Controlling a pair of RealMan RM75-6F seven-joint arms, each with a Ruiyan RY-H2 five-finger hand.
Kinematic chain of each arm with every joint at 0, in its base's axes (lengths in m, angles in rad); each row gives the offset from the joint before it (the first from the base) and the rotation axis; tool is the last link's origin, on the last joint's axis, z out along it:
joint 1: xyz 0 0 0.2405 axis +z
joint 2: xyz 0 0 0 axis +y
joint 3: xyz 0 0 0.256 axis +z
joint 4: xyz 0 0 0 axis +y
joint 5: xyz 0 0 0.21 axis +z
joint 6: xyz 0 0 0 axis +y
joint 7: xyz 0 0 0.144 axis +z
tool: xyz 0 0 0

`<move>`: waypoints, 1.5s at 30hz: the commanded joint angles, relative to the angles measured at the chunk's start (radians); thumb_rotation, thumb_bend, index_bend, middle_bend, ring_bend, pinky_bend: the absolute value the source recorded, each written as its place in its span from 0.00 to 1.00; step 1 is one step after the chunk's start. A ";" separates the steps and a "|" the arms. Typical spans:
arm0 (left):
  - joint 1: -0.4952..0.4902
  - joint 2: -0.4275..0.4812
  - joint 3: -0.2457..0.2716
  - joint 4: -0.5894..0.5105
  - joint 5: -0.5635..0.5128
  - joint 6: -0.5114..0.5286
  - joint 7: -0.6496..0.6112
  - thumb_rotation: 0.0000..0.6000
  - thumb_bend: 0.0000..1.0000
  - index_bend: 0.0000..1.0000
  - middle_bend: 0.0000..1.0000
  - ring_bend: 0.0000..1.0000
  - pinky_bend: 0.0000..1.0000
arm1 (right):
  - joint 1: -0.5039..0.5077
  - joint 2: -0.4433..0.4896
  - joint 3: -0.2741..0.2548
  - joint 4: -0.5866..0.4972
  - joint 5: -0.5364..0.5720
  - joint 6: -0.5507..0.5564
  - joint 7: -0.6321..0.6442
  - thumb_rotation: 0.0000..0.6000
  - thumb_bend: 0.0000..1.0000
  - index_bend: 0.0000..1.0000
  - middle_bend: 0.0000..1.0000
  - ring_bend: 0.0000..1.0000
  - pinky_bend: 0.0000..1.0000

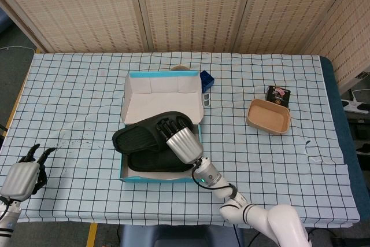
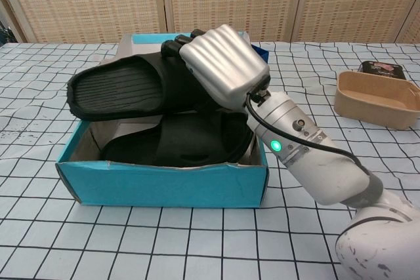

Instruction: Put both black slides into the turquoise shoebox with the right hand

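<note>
1. The right hand [image 2: 223, 63] is clamped on the strap end of the upper black slide [image 2: 125, 90] and holds it above the turquoise shoebox [image 2: 164, 185]. The heel end sticks out past the left wall of the box.
2. The lower black slide [image 2: 190, 145] already lies flat on the box floor, under the held one.
3. The left hand [image 1: 23, 179] is held still above the near left edge of the tabletop [image 1: 289, 177], its fingers apart and holding nothing.
4. I judge the slide to be light, moulded foam or rubber: it bends a little but keeps its shape. The ribbed sole and matte skin should not slip. The strap is a good place to take hold, but the long free end will swing, so it must be turned along the box.
5. The head view shows that the held slide lies across the box and overhangs its left wall. It also shows the raised lid [image 1: 163, 103].
6. The chest view shows the height: almost no gap between the two slides.
</note>
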 commanded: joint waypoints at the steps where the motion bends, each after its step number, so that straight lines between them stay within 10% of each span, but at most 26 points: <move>1: 0.000 0.000 0.000 0.000 0.001 0.000 -0.001 1.00 0.39 0.14 0.06 0.04 0.31 | 0.012 -0.024 -0.010 0.037 0.005 0.005 0.027 1.00 0.11 0.68 0.60 0.47 0.51; 18: 0.001 0.001 0.000 0.003 0.003 0.003 -0.011 1.00 0.39 0.14 0.06 0.04 0.31 | -0.053 -0.049 -0.102 0.134 0.042 -0.044 0.100 1.00 0.11 0.68 0.60 0.47 0.51; 45: -0.002 -0.001 -0.001 0.005 -0.003 -0.007 -0.004 1.00 0.39 0.14 0.06 0.04 0.31 | -0.116 0.123 -0.058 -0.267 0.225 -0.271 -0.080 1.00 0.11 0.50 0.52 0.34 0.41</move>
